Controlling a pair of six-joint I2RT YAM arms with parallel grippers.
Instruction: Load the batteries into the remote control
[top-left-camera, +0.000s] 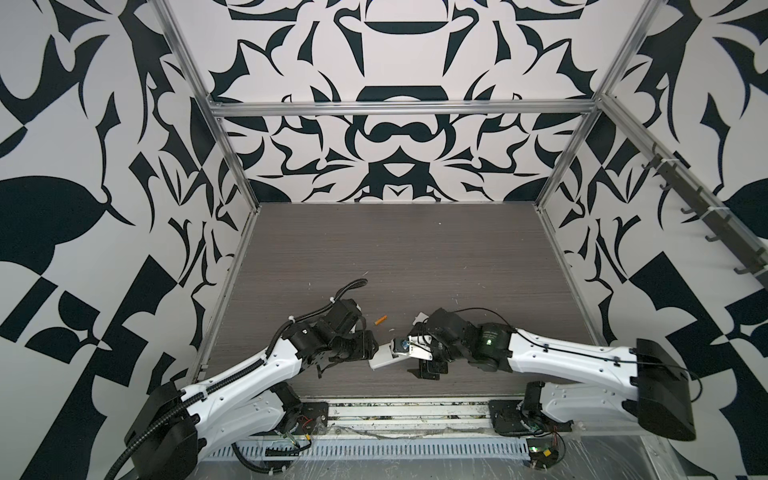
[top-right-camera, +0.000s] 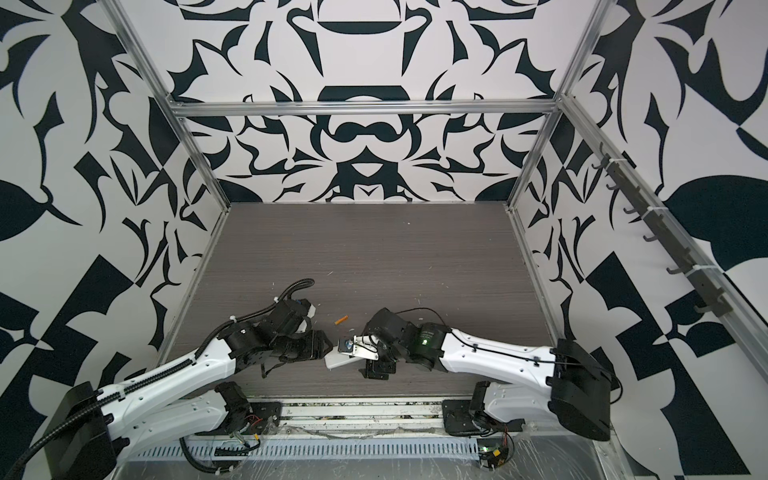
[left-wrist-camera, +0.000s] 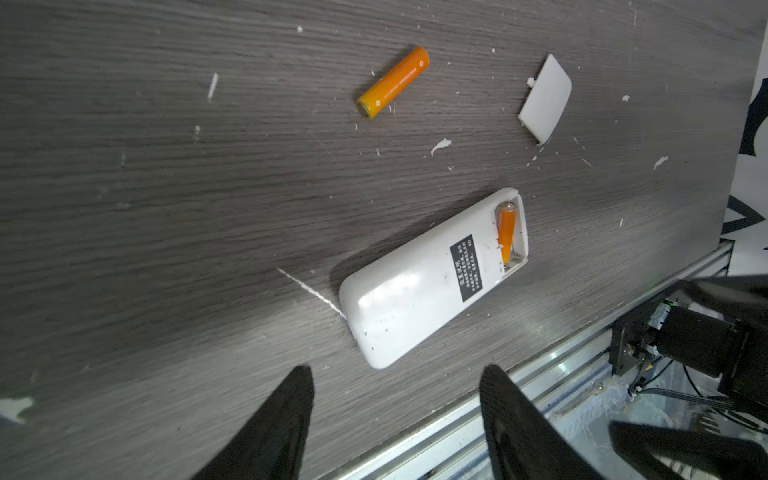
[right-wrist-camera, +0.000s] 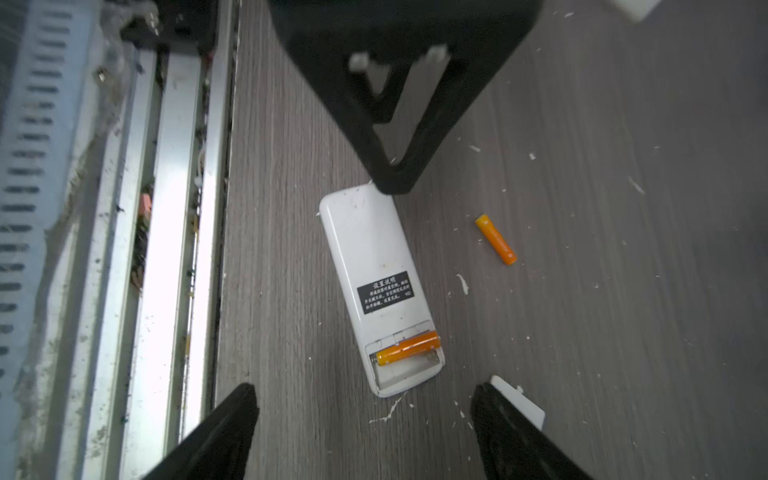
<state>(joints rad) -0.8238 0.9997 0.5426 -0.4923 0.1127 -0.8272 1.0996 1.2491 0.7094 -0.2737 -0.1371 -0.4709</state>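
Both wrist views show each hand (left-wrist-camera: 395, 415) (right-wrist-camera: 365, 428) spread, hovering over remote control (left-wrist-camera: 415, 286).

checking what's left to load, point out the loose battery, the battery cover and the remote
loose battery (left-wrist-camera: 392, 82), left wrist view, middle of its orange body
battery cover (left-wrist-camera: 545, 97), left wrist view, flat white face
remote (right-wrist-camera: 370, 253), right wrist view, plain white back

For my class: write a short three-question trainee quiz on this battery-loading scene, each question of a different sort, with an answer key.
1. True or false: the remote control lies label side up with its battery bay uncovered.
2. How many batteries are in the bay, and how many lie loose on the table?
3. Multiple choice: the white battery cover is A) fitted on the remote, B) lying apart on the table, C) held in a gripper.

Key:
1. True.
2. One in the bay, sitting at a slant; one loose.
3. B.
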